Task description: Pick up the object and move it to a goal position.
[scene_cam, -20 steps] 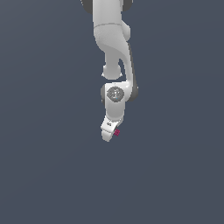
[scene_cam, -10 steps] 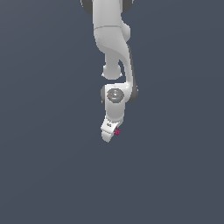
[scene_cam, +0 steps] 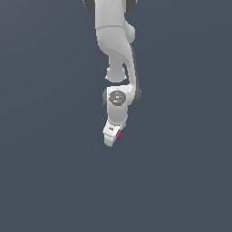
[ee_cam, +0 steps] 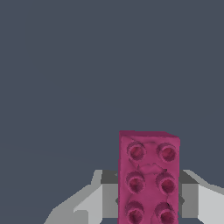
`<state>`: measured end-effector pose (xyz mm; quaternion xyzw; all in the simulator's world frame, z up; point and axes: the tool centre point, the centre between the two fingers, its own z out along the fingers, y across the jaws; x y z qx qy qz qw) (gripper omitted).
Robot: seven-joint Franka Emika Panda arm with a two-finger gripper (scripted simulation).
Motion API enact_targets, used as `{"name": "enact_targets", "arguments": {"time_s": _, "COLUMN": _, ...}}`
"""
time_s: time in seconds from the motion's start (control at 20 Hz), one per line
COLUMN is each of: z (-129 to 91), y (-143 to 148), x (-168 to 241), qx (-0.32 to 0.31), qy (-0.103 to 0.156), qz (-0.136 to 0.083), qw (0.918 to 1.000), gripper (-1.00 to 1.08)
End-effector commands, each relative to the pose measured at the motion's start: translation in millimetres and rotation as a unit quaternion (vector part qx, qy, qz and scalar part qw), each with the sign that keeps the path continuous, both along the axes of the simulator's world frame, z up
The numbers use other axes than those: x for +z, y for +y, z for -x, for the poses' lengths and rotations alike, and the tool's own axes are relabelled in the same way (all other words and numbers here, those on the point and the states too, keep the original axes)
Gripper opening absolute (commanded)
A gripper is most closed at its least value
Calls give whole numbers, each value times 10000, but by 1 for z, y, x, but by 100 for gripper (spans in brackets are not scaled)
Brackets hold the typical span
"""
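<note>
The object is a small magenta-pink block with round studs on its top. In the wrist view the block (ee_cam: 148, 177) stands between my two grey fingers (ee_cam: 94, 201), which press on its two sides. In the exterior view only a pink speck of the block (scene_cam: 120, 135) shows beside the white gripper (scene_cam: 111, 138), at the lower end of the white arm (scene_cam: 115, 50). The gripper is shut on the block. Whether the block is lifted off the floor I cannot tell.
A plain dark grey-blue surface (scene_cam: 45, 181) fills both views. No other object, edge or goal marker shows.
The arm and gripper have shifted very slightly; the pink block stays at the gripper's tip. No clear other change.
</note>
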<state>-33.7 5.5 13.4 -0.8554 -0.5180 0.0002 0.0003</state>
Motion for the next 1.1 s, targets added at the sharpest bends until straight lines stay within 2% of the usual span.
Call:
{"name": "enact_targets", "arguments": {"time_s": 0.0, "z": 3, "y": -11, "x": 2, "qx": -8, "qy": -3, "qz": 2, "qw": 10000, "gripper": -100}}
{"name": "enact_targets", "arguments": {"time_s": 0.25, "z": 16, "y": -46, "x": 8, "qx": -8, "qy": -3, "qz": 2, "qw": 10000, "gripper": -100}}
{"name": "enact_targets", "arguments": {"time_s": 0.75, "z": 49, "y": -146, "x": 26, "qx": -8, "qy": -3, "qz": 2, "qw": 10000, "gripper": -100}}
{"name": "enact_targets", "arguments": {"time_s": 1.05, "z": 60, "y": -182, "x": 33, "qx": -8, "qy": -3, "qz": 2, "qw": 10000, "gripper": -100}}
